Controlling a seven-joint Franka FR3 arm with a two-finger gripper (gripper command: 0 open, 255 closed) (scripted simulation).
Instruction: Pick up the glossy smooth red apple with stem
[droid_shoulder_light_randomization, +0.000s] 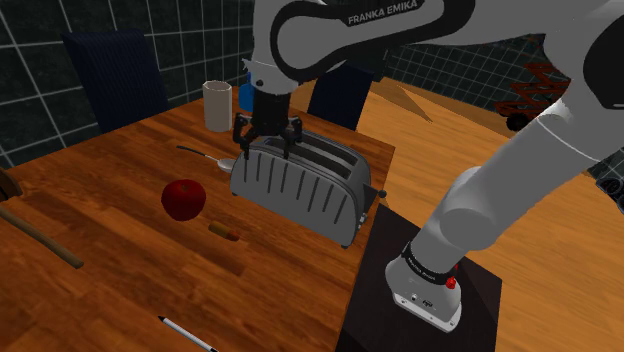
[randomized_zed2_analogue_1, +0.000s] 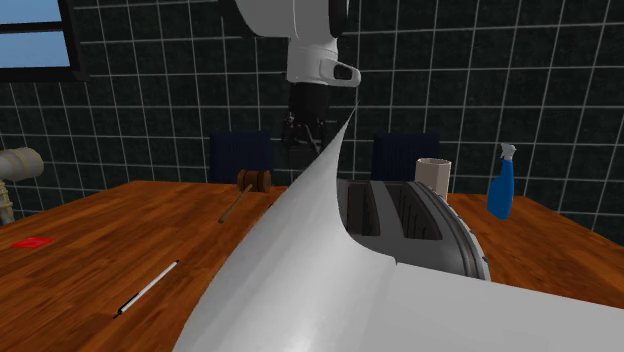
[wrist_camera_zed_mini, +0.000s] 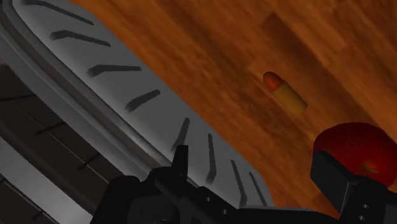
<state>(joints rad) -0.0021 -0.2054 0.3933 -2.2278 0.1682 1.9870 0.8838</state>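
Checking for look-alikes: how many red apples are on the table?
1: the red apple sits on the wooden table, left of the toaster in the shoulder view. Another could hide behind the toaster.

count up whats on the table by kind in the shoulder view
red apple: 1
toaster: 1
cup: 1
spoon: 1
pen: 1
small orange cylinder: 1
wooden stick: 1
blue bottle, partly hidden by the arm: 1
total: 8
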